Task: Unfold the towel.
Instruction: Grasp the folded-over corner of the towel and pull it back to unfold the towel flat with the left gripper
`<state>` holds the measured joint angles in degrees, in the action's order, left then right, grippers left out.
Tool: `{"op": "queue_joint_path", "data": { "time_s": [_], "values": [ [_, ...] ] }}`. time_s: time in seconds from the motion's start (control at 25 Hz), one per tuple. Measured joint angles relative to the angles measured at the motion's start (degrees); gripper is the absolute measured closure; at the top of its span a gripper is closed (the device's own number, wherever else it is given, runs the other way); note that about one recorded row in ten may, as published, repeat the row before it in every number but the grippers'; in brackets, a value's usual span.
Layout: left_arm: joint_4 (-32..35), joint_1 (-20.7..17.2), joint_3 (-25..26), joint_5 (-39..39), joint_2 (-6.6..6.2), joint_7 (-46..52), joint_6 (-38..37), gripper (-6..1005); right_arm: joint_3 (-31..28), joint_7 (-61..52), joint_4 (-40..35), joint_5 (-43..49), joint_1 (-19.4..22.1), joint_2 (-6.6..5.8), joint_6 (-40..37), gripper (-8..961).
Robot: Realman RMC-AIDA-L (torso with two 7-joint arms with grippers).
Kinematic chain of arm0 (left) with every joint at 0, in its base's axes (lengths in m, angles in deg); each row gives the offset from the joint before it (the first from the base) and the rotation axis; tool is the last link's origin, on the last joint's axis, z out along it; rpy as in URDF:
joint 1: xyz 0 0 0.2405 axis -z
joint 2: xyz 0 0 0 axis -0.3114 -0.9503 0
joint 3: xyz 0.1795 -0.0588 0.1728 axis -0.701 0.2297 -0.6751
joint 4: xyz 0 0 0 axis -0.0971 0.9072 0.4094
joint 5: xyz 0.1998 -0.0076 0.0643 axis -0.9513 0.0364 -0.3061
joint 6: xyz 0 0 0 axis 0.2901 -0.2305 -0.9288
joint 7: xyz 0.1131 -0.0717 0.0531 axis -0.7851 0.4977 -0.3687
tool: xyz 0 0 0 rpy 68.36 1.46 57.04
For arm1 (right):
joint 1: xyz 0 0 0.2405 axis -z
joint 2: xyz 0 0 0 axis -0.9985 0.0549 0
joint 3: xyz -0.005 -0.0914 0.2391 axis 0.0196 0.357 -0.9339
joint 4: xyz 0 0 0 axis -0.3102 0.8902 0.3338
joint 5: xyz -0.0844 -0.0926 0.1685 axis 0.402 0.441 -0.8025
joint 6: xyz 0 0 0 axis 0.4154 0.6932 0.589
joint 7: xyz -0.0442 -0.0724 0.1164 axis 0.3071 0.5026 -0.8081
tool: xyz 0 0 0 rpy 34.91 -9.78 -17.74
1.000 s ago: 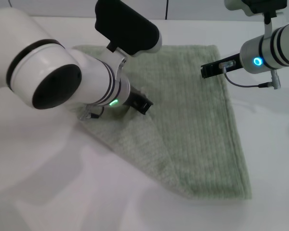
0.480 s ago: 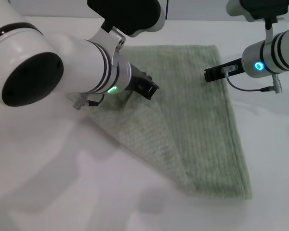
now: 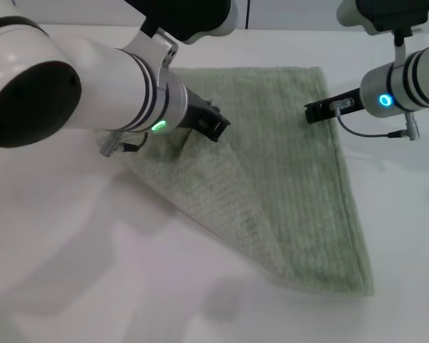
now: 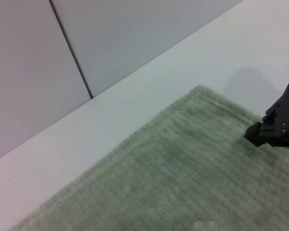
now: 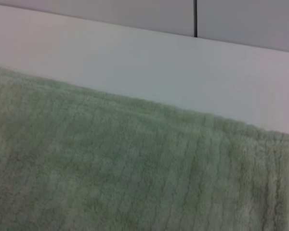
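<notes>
We are working one towel point(image 3: 286, 186) lying on the white worktop point(image 3: 93, 286), its folded flap running diagonally from far left to near right. Our left gripper point(image 3: 209, 123) is holding up that flap's far end — nearer the fold — while the right gripper point(image 3: 322, 111) is hovering by the far right edge. Whether the right pair of jaws is holding cloth, we cannot tell.

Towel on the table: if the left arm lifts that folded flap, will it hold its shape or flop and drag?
The towel will probably flop: its folded flap already sags in soft creases beside the left gripper. The ribbed terry looks thick, so it may drag on the table rather than slide. It likely won't tear.
</notes>
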<state>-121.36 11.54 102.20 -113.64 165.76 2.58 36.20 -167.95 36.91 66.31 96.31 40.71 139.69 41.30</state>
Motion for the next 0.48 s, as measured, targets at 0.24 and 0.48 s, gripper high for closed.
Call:
{"op": "queue_joint_path", "data": {
  "time_s": [0.24,0.48],
  "values": [
    [-1.0,-0.5,1.3,0.0,0.05,-1.2,1.5,948,0.0,0.0,-0.2,0.0,0.0,0.00,-0.2,955],
    [-2.3,-1.7,2.9,0.0,-0.03,-1.3,2.6,944,0.0,0.0,-0.3,0.0,0.0,0.00,-0.3,955]
  ]
}}
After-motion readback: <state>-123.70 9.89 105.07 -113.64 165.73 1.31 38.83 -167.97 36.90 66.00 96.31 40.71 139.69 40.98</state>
